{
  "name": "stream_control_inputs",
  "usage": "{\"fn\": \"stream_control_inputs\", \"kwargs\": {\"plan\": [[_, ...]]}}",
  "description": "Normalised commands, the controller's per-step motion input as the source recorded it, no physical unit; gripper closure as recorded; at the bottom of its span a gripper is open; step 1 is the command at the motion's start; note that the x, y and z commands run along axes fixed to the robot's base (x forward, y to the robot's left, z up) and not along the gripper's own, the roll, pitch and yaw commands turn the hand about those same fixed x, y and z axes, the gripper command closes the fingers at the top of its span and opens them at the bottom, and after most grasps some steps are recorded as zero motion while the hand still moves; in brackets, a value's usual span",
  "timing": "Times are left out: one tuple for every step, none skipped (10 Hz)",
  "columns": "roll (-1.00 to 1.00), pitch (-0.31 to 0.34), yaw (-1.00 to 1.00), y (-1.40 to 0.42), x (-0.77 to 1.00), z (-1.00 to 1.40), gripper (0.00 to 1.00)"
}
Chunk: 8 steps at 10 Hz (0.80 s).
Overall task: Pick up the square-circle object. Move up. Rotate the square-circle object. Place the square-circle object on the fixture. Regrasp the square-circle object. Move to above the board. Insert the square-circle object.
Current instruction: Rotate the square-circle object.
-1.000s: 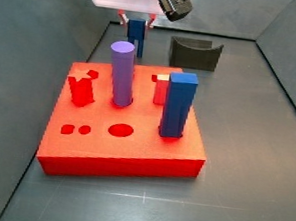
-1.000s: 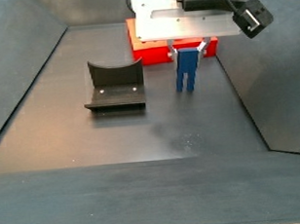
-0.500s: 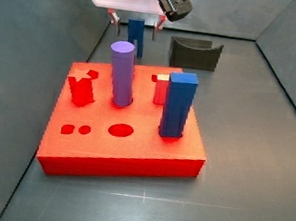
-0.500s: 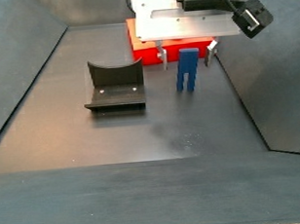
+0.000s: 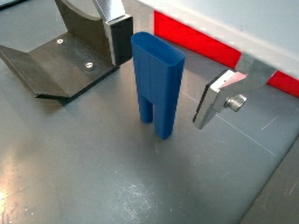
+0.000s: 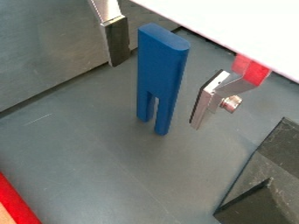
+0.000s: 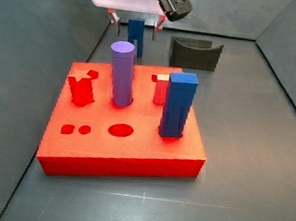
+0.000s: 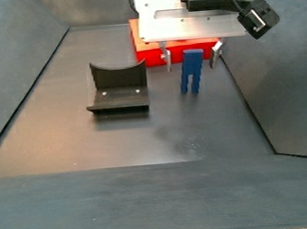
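The square-circle object [image 5: 156, 79] is a dark-blue piece with a slot at its foot. It stands upright on the grey floor, near the board and beside the fixture, in both wrist views and both side views [image 6: 160, 74] [image 7: 136, 33] [image 8: 190, 71]. My gripper [image 5: 163, 68] hangs over it, open. One silver finger [image 5: 219, 96] is on each side, and neither touches the piece. The dark fixture [image 8: 115, 86] [image 7: 194, 53] stands beside it on the floor. The red board [image 7: 120, 145] lies on another side of the object.
On the board stand a tall purple cylinder [image 7: 121, 71], a tall blue square post [image 7: 179, 104] and short red pegs [image 7: 81, 88]. Dark sloping walls [image 8: 20, 87] close in the floor on both sides.
The fingers have spread apart, away from the blue piece, which stays upright in the same spot. Over the last half second nothing else has moved.
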Motion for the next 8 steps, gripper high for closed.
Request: {"fn": "stream_control_inputs", "kwargs": {"plan": [[-0.23, 0.002, -0.01, 0.01, 0.00, 0.00, 0.00], [-0.23, 0.002, -0.01, 0.01, 0.00, 0.00, 0.00], [-0.23, 0.002, -0.01, 0.01, 0.00, 0.00, 0.00], [-0.23, 0.002, -0.01, 0.01, 0.00, 0.00, 0.00], [-0.23, 0.002, -0.01, 0.01, 0.00, 0.00, 0.00], [-0.23, 0.002, -0.01, 0.01, 0.00, 0.00, 0.00], [-0.23, 0.002, -0.01, 0.14, 0.00, 1.00, 0.00], [-0.23, 0.023, -0.02, 0.13, -0.02, 1.00, 0.00]]}}
